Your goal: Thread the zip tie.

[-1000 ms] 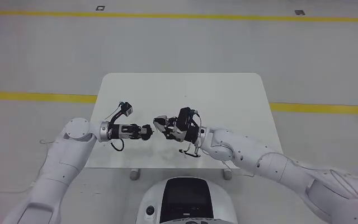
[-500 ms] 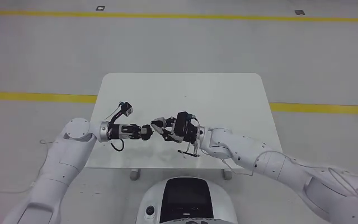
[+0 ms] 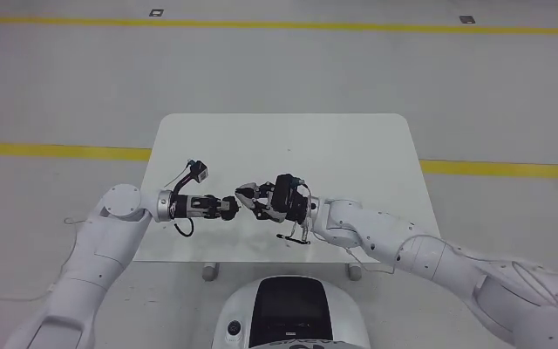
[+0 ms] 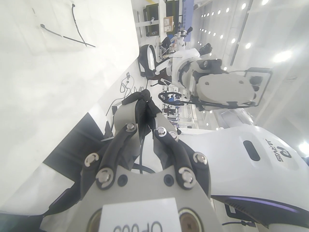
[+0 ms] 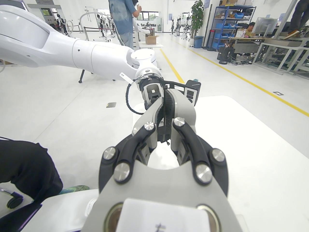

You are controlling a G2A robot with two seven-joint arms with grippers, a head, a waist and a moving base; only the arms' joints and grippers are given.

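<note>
Above the table's front left part, my left gripper (image 3: pixel 228 208) and right gripper (image 3: pixel 245 194) meet tip to tip. In the left wrist view the left gripper (image 4: pixel 144 97) is shut on a black zip tie (image 4: pixel 142 131), whose strap runs back between the fingers. In the right wrist view the right gripper (image 5: pixel 165 105) is shut on a thin black zip tie strip (image 5: pixel 165 121) held edge-on between its ribbed pads. The left gripper (image 5: pixel 154 92) sits just beyond its tips. Where the strap and head join is hidden by the fingers.
Two spare black zip ties (image 4: pixel 76 26) (image 4: pixel 63 36) lie crossed on the white table (image 3: pixel 349 148), away from both grippers. The table's front edge (image 3: pixel 261 260) is close below the arms. The rest of the tabletop is bare.
The right gripper has turned slightly, staying close to the left gripper's tips. The left arm has barely moved. Both stay shut.
</note>
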